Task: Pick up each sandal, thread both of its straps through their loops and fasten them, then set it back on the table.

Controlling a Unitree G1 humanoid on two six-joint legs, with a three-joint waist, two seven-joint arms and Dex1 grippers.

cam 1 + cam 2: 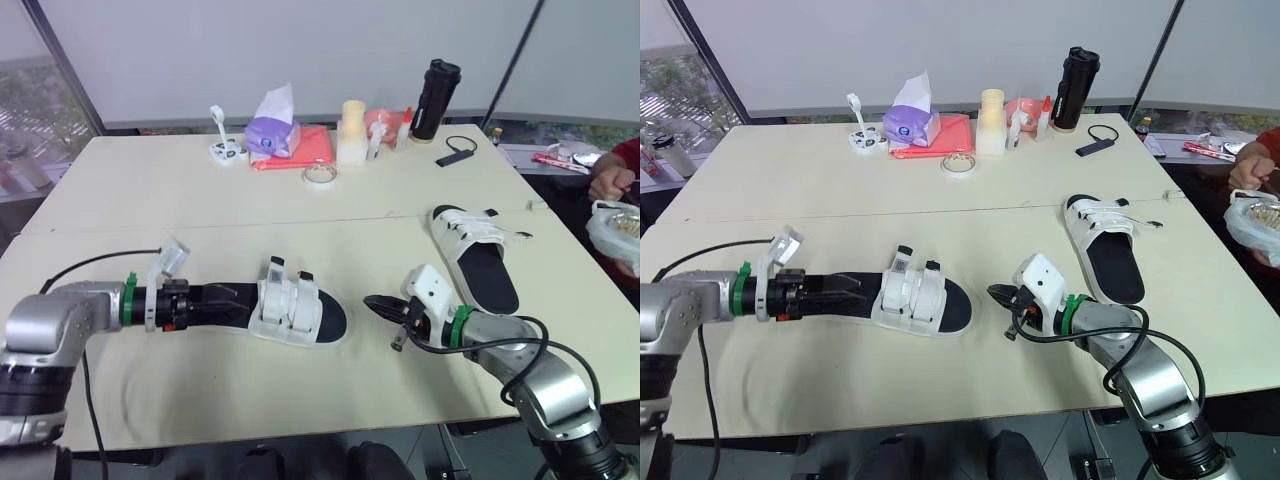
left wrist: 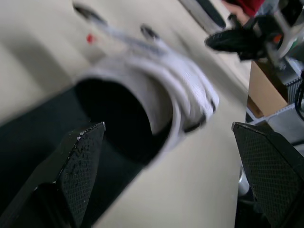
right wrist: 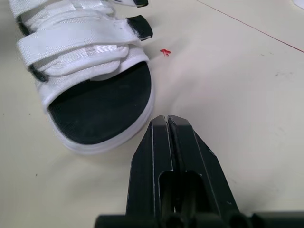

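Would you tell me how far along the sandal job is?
Apparently done: the near sandal lies flat, both straps closed across it. In hand: nothing; left end effector open at its heel, right end effector shut by its toe. Left: probably the far sandal, one strap end sticking out.

A white fabric sandal with a black footbed (image 3: 90, 90) lay on a pale beige tabletop (image 3: 237, 80), its straps across the front. The right gripper (image 3: 167, 118), black fingers pressed together, pointed just beside its toe rim. A small red mark (image 3: 165, 52) sat nearby.
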